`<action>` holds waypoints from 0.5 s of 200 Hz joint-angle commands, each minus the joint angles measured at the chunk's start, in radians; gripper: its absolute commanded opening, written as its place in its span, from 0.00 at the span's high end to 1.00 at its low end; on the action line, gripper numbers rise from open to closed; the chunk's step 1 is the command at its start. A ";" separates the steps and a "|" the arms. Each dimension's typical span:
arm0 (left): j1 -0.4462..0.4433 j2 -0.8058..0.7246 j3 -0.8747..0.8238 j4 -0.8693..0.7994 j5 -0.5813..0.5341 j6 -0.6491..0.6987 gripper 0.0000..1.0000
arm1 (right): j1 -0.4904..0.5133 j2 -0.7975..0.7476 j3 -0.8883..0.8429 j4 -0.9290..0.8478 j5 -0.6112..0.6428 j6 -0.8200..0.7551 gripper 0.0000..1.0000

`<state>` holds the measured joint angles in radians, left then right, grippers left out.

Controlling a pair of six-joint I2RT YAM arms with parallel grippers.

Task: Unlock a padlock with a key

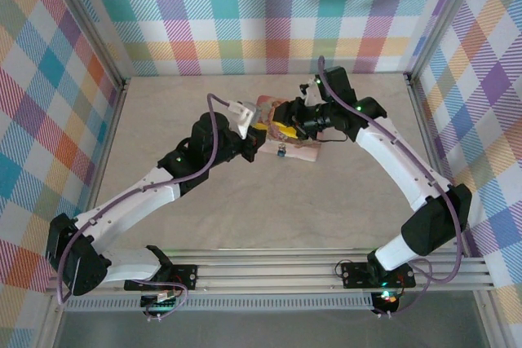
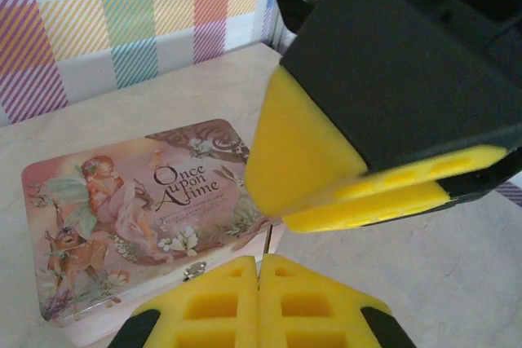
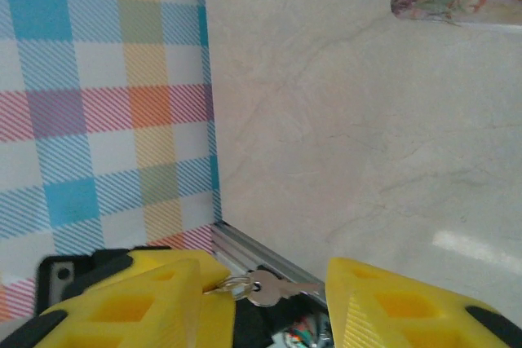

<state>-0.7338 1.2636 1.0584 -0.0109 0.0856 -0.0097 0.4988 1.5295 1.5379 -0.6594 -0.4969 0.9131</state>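
Apparently mid-handover: key (image 3: 269, 290) pinched in shut left jaws, right jaws half-parted around it; next, aim at padlock (image 1: 280, 151).

Pale table (image 1: 204, 218), bare on every side of the pink box (image 2: 122, 201) at its middle, so a pincer could pass freely there. Plaid walls (image 1: 269, 14) close off the left, far and right sides. Over the box's near edge, my right gripper (image 2: 351, 193) hangs level with my left gripper (image 2: 259, 303), whose tips are pressed together. Only a thin gap lies between them, and the key (image 2: 267, 244) points sideways across it. My right fingers are parted.
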 commanded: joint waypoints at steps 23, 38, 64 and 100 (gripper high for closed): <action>-0.027 0.028 0.049 0.037 -0.041 0.039 1.00 | 0.001 0.045 0.068 0.004 -0.022 0.136 0.56; -0.034 0.035 0.057 0.032 -0.048 0.051 1.00 | 0.001 0.060 0.083 -0.005 -0.031 0.136 0.56; -0.040 0.038 0.064 0.025 -0.066 0.067 1.00 | 0.000 0.072 0.085 -0.012 -0.035 0.143 0.56; -0.042 0.040 0.066 0.029 -0.076 0.076 1.00 | 0.001 0.081 0.079 -0.010 -0.035 0.155 0.57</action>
<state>-0.7609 1.3022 1.0855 0.0002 0.0277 0.0410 0.4988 1.5955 1.5951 -0.6601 -0.5091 1.0409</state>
